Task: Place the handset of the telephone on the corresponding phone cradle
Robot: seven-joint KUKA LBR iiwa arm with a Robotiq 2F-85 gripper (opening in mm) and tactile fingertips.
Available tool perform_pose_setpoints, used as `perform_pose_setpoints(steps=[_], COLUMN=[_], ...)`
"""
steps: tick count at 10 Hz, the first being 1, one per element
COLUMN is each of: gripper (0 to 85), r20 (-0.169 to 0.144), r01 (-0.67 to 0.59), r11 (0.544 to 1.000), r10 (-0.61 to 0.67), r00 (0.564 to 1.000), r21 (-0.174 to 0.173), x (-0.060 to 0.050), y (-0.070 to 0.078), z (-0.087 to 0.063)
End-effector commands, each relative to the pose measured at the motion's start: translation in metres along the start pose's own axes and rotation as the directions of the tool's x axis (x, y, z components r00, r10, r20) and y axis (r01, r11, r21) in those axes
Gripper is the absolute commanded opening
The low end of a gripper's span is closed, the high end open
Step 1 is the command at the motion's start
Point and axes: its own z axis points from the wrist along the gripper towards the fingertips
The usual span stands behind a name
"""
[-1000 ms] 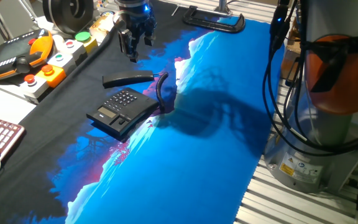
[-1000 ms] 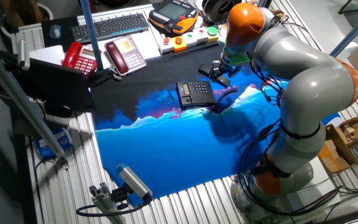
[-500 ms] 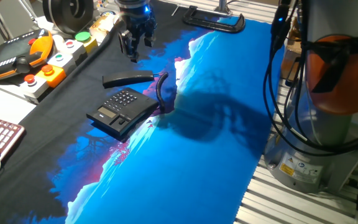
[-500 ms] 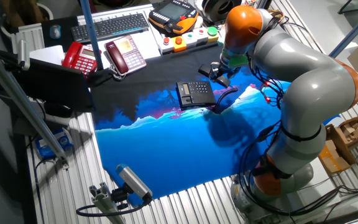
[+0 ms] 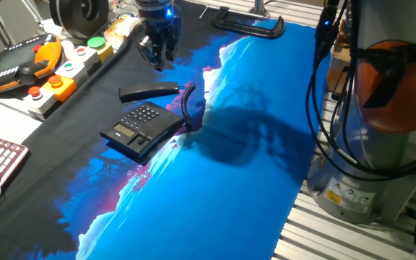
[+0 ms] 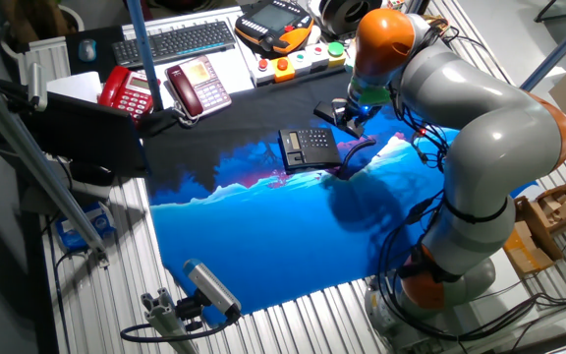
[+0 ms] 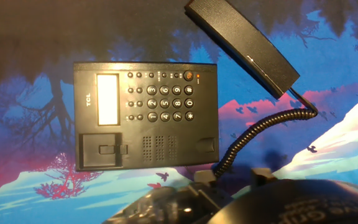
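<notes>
Inspection of the current state. The gripper (image 5: 157, 55) hangs in the upper left of one fixed view, above the table (image 5: 230, 188) and clear of the handset (image 5: 149, 91). Against the picture one second ago it has not visibly moved, but its fingers, then visibly spread, now look closer together; whether they are fully pressed together cannot be told. They hold nothing. Nothing else has moved.

The handset lies on the table off its base, just beside the telephone (image 7: 146, 116), angled across the upper right of the hand view, its coiled cord (image 7: 253, 138) running down towards the base. The phone cradle (image 7: 148, 149), the recessed strip along the lower edge of the base in the hand view, stands empty.

Judgement: the task is at its opening step; no grasp has been made, and the arm appears to be lining up over the handset.

Legible writing: "TCL" beside the display (image 7: 107, 99); keypad digits 1–9, 0, * and #.
</notes>
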Motion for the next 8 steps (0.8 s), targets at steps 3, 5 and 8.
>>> perform_pose_setpoints(steps=[3, 5, 8], gripper=[0.7, 0.7, 0.7], r20=[-0.001, -0.002, -0.002], r01=[0.003, 0.001, 0.001], r11=[1.0, 1.0, 1.0], r10=[-0.003, -0.001, -0.001], r00=[1.0, 1.0, 1.0], r21=[-0.004, -0.005, -0.005], x=[-0.0027, -0.0029, -0.0044], y=[-0.0008, -0.001, -0.0007], z=[0.0025, 0.0025, 0.004])
